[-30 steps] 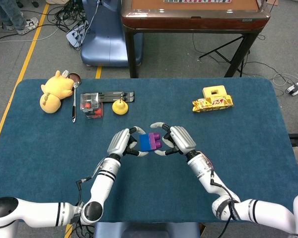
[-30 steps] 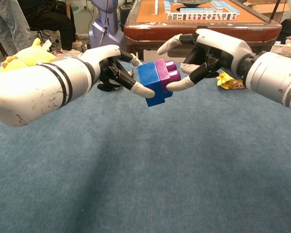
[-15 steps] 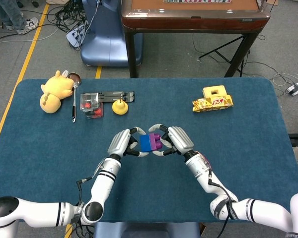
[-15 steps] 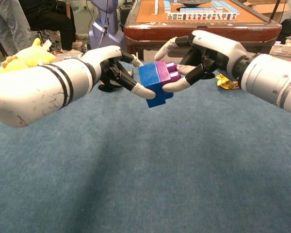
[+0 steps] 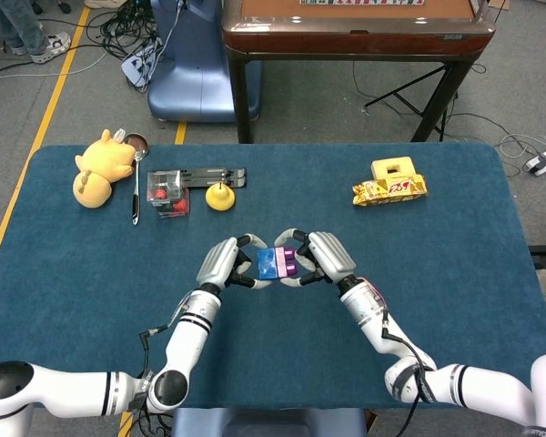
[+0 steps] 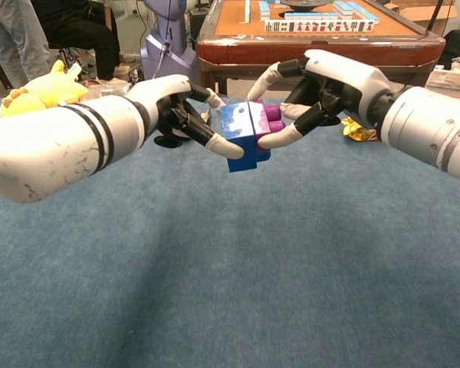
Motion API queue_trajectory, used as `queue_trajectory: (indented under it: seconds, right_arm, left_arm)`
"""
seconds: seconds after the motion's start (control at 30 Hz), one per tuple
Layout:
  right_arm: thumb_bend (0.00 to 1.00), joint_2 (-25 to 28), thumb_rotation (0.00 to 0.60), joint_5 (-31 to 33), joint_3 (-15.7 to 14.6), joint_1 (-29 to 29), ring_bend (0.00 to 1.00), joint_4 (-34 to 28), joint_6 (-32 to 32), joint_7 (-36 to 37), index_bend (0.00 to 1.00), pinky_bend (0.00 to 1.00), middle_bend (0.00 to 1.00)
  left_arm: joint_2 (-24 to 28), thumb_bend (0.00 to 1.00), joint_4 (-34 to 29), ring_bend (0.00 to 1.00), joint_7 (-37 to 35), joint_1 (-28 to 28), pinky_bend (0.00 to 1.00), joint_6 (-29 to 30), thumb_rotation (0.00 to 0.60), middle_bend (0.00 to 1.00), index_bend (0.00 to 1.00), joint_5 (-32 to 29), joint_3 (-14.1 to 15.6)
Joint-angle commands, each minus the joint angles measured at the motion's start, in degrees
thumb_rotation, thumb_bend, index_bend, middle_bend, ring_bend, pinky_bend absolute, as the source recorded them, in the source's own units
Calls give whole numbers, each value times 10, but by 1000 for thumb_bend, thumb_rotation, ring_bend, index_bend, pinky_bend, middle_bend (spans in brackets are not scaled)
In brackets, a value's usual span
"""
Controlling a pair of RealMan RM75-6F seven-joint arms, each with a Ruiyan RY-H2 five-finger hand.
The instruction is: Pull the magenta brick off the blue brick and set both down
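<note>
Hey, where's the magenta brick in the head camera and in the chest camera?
Head view: magenta brick, just below centre, between the two hands.
Chest view: magenta brick, upper centre, raised off the table, in the right hand.
Shared landmark: the blue brick joined to its left side.

This looks like a robot lab or test room: a blue cloth-covered table (image 5: 455, 228) stands on grey carpet, loose cables (image 5: 118, 36) trail across the floor beside yellow floor tape (image 5: 50, 100), and a mahjong table (image 5: 355, 23) stands behind.
</note>
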Motion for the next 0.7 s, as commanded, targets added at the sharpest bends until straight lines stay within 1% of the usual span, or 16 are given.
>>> queue_trajectory:
  seconds: [0.03,0.33,0.5,0.7]
  right_arm:
    - [56,-2,600,-2,-1,1,1000,2,-1,2,469,1000,1000]
    - [188,-5,600,-10,-1,2,1000,7,3,7,479,1000,1000]
    - [292,-5,600,-12,-1,2,1000,8,4,10,497,1000,1000]
    - [393,-5,600,-13,-1,2,1000,9,4,13,524,1000,1000]
  left_arm:
    - [1,40,-1,954,-1,0,1000,0,600,1000,664,1,0]
    - [2,40,-3,954,-5,0,1000,-5,600,1000,664,2,1]
    - [2,40,-2,954,-6,-1,1000,-5,600,1000,664,3,2]
    - [2,39,-2,954,-8,-1,1000,-5,600,1000,664,3,2]
